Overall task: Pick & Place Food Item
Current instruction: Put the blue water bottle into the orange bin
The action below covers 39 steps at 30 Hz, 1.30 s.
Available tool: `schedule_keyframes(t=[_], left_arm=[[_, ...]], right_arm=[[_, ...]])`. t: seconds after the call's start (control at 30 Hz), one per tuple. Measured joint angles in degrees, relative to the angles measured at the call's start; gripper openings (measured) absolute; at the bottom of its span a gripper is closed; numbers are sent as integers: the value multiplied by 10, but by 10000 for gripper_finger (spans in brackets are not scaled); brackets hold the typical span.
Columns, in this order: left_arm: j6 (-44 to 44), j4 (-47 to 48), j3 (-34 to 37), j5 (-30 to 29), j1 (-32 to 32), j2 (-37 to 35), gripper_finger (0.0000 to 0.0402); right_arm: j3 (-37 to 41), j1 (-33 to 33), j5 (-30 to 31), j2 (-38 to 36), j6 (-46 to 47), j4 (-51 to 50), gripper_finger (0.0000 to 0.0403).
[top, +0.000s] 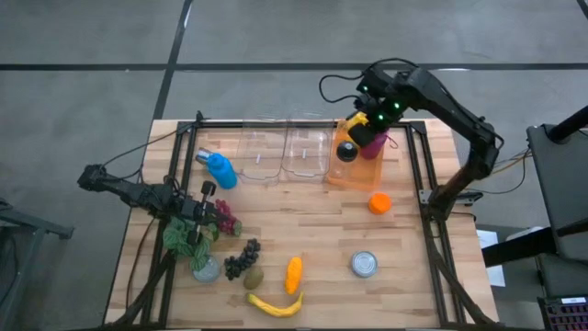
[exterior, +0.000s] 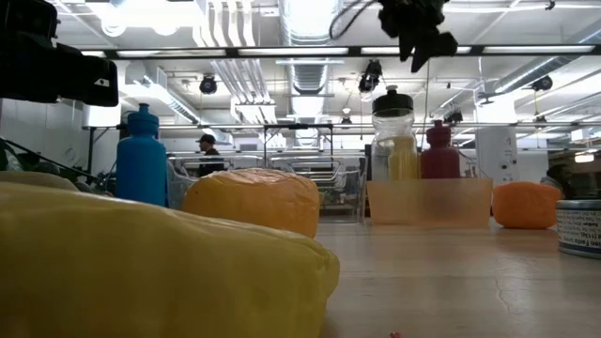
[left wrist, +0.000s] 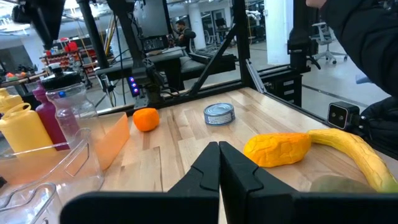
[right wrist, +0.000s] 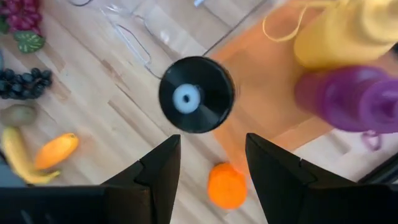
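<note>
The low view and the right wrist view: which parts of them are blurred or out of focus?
Low view: the banana nearest the camera is a soft yellow mass; the orange bin looks hazy. Right wrist view: the purple bottle and yellow bottle are smeared, while the black lid is fairly sharp.

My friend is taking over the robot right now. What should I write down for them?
Right gripper: open, holding nothing, hanging above the orange bin at the back of the table, over the black-capped bottle standing in it.
Left gripper: shut, empty, raised over the table near the table's left side.
In the orange bin: the black-capped bottle, a yellow bottle and a purple bottle.
On the table still: orange, can, banana, orange-yellow fruit, kiwi, dark grapes, blue bottle.
The two clear bins look empty.
Left to do: pick up a food item and place it; which one, I cannot tell.
</note>
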<state>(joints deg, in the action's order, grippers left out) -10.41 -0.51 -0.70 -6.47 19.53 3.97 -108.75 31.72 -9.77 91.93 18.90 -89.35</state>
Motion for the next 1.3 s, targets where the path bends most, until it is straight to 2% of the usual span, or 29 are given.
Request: schedule_keyframes(t=[0.27,0.47,0.57,0.7,0.93,1.17,1.3], left_arm=[[0,0,0,0,0,0,1],[0,0,0,0,0,0,1],[0,0,0,0,0,0,1],[0,0,0,0,0,0,1],[0,0,0,0,0,0,1],[0,0,0,0,0,0,1],[0,0,0,0,0,0,1]], right_arm=[[5,-154,167,-58,20,20,177],[65,-272,271,-98,82,50,177],[118,-324,294,-135,104,95,179],[220,-389,340,-203,129,212,187],[388,-497,468,-286,170,358,190],[528,-587,650,-342,177,479,190],[579,-607,675,-388,171,512,190]])
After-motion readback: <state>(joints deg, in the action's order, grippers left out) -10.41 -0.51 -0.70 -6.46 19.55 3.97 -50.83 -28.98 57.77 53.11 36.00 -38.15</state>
